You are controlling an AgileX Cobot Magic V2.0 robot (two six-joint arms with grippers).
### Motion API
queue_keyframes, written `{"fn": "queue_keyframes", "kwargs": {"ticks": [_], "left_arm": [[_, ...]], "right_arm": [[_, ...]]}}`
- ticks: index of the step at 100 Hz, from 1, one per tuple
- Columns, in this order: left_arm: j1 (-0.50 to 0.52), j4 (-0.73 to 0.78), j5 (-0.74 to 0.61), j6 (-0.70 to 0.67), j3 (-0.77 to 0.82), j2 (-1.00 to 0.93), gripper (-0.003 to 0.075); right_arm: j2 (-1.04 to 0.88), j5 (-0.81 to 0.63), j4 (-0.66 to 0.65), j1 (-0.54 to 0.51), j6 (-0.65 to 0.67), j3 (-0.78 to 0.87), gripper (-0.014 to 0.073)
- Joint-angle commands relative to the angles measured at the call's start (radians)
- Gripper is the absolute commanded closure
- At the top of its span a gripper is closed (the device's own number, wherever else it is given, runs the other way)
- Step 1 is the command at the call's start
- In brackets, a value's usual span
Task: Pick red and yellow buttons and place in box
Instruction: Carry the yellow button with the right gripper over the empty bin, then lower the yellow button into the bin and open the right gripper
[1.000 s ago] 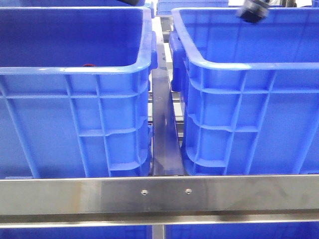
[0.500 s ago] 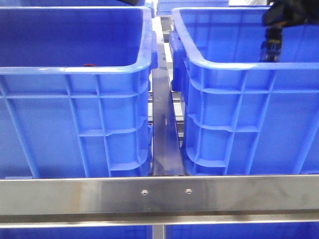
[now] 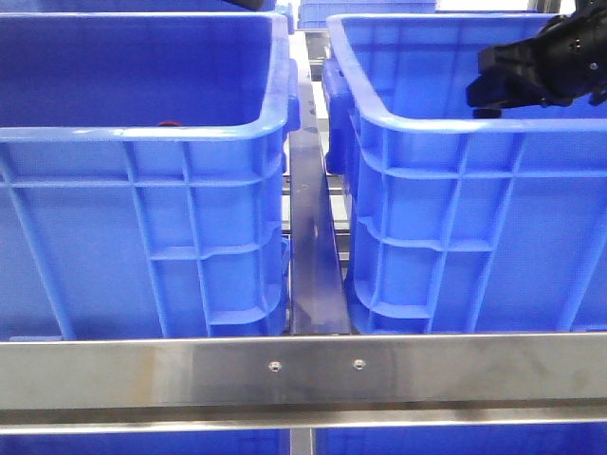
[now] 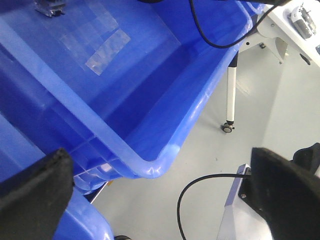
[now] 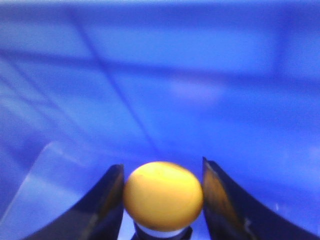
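Note:
Two alike bright-blue boxes stand side by side, the left box [image 3: 142, 133] and the right box [image 3: 446, 128]. My right gripper [image 3: 479, 90] hangs just above the right box's near rim and points left. In the right wrist view it [image 5: 163, 167] is shut on a yellow button [image 5: 163, 195] with a white and black base, blue box wall behind it. A small bit of red [image 3: 169, 123] shows over the left box's near rim; I cannot tell what it is. My left gripper [image 4: 160, 200] is open and empty, above a box corner [image 4: 155, 167] and the floor.
A steel rail [image 3: 303, 370] crosses the front, below the boxes. A dark bar [image 3: 313, 246] runs back between them. In the left wrist view, a black cable [image 4: 200, 185], a castor leg [image 4: 230, 100] and grey floor lie beyond the box.
My right arm came down from the top edge over the right box, moved right, then turned from pointing down to pointing left. The boxes have not moved.

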Motion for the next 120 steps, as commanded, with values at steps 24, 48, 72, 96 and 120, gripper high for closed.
{"fn": "queue_keyframes", "kwargs": {"ticks": [24, 48, 72, 96, 120], "left_arm": [[-0.007, -0.061, -0.016, 0.000, -0.027, -0.035, 0.0049], [-0.007, -0.061, -0.016, 0.000, -0.027, -0.035, 0.0049], [-0.007, -0.061, -0.016, 0.000, -0.027, -0.035, 0.0049], [-0.007, -0.061, -0.016, 0.000, -0.027, -0.035, 0.0049], [-0.007, -0.061, -0.016, 0.000, -0.027, -0.035, 0.0049]], "right_arm": [[0.013, 0.047, 0.122, -0.002, -0.014, -0.084, 0.0370], [0.013, 0.014, 0.121, -0.002, -0.014, -0.084, 0.0267], [0.012, 0.015, 0.121, -0.002, -0.014, -0.084, 0.0136], [0.001, 0.019, 0.119, -0.002, -0.014, -0.082, 0.0136], [-0.045, 0.013, 0.106, -0.002, -0.009, -0.050, 0.0136]]}}
